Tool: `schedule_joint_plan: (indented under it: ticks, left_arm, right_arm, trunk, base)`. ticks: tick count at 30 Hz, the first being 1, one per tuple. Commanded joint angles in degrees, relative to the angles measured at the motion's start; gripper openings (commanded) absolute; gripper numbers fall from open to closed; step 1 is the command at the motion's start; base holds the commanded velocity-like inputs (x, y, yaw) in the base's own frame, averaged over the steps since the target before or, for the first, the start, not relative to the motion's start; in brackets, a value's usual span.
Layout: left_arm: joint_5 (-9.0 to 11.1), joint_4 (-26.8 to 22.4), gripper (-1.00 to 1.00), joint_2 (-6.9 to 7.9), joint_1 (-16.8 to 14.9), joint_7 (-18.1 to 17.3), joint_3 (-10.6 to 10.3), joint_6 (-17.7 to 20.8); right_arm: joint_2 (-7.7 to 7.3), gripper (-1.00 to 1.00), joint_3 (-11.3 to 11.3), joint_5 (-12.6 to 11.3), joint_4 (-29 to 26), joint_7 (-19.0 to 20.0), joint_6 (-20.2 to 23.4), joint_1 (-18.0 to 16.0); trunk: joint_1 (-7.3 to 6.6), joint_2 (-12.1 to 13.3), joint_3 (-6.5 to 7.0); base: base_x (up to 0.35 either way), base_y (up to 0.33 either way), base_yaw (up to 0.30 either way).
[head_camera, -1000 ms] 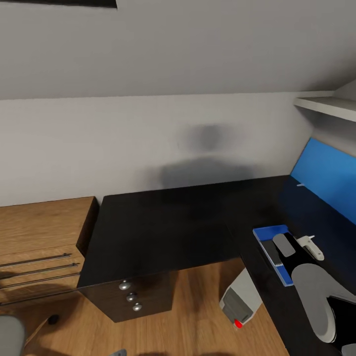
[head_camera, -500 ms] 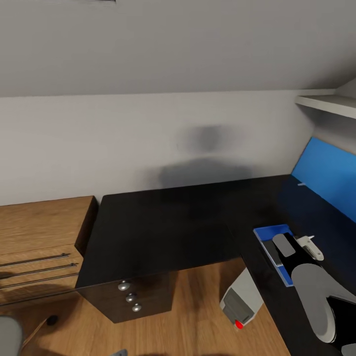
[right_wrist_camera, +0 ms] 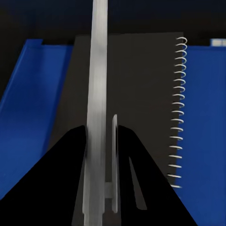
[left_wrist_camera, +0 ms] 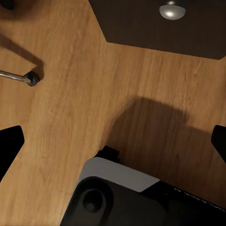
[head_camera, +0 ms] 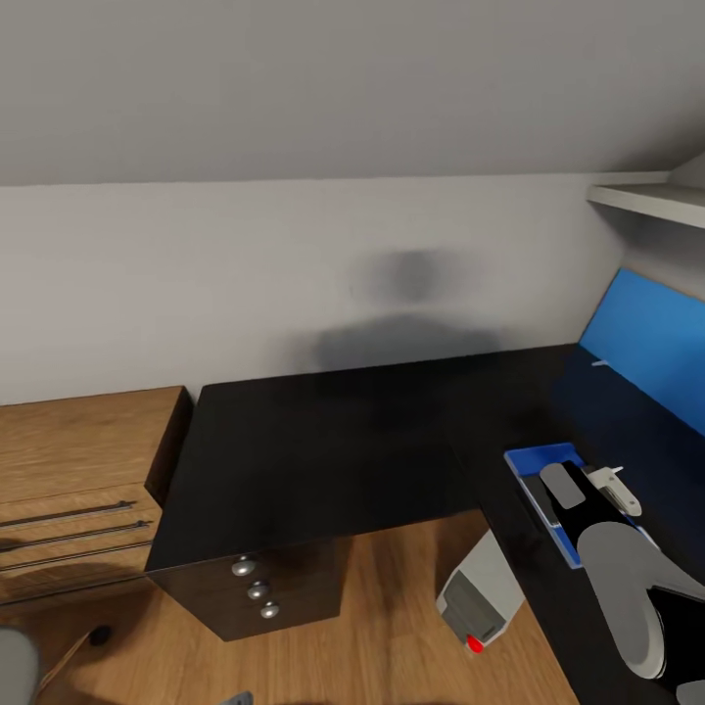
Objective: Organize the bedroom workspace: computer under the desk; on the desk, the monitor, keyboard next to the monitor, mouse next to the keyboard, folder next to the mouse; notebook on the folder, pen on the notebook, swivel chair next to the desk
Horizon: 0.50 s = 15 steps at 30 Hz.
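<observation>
The glossy black desk (head_camera: 323, 450) stands in the corner, and the grey computer (head_camera: 478, 599) with a red light stands under it. The blue folder (head_camera: 544, 458) (right_wrist_camera: 33, 94) lies on the desk's right wing. On top of it is the grey spiral-bound notebook (head_camera: 540, 501) (right_wrist_camera: 141, 94). My right gripper (head_camera: 573, 490) (right_wrist_camera: 101, 129) hovers over the notebook, shut on the pale pen (right_wrist_camera: 98, 84) (head_camera: 615, 487). My left gripper (left_wrist_camera: 113, 146) hangs open above the wood floor. A corner of the grey swivel chair (head_camera: 12, 668) shows at the lower left. Monitor, keyboard and mouse are out of view.
The desk's black drawer unit (head_camera: 257, 590) with silver knobs (left_wrist_camera: 172, 9) faces me. A low light-wood chest of drawers adjoins the desk's left end. A blue wall panel (head_camera: 651, 343) and a white shelf (head_camera: 651, 201) sit behind the right wing. A thin metal bar (left_wrist_camera: 16, 76) crosses the floor.
The whole head picture has shifted a little, so the camera moved. My right gripper stays over the notebook with the pen in it.
</observation>
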Motion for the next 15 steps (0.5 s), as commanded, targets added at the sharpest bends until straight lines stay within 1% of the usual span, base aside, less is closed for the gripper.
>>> schedule_joint_plan:
  ticks: [1, 4, 15]
  left_arm:
    - [0.57, -0.04, 1.00, 0.05, -0.05, 0.36, -0.33, -0.36]
    - [0.56, -0.05, 1.00, 0.05, -0.05, 0.36, -0.33, -0.36]
    - [0.52, -0.06, 1.00, 0.05, -0.05, 0.36, -0.33, -0.36]
  right_arm:
    - [0.00, -1.00, 0.01, -0.66, -0.01, 0.04, -0.58, -0.04]
    - [0.00, -1.00, 0.01, -0.66, -0.01, 0.04, -0.60, -0.04]
    - [0.00, -1.00, 0.01, -0.66, -0.01, 0.04, -0.63, -0.04]
  trunk:
    - [0.24, -0.48, -0.25]
    - [0.89, -1.68, -0.79]
    - [0.89, -1.68, -0.79]
  base:
    - [0.000, 0.000, 0.000]
    - [0.000, 0.000, 0.000]
    - [0.000, 0.000, 0.000]
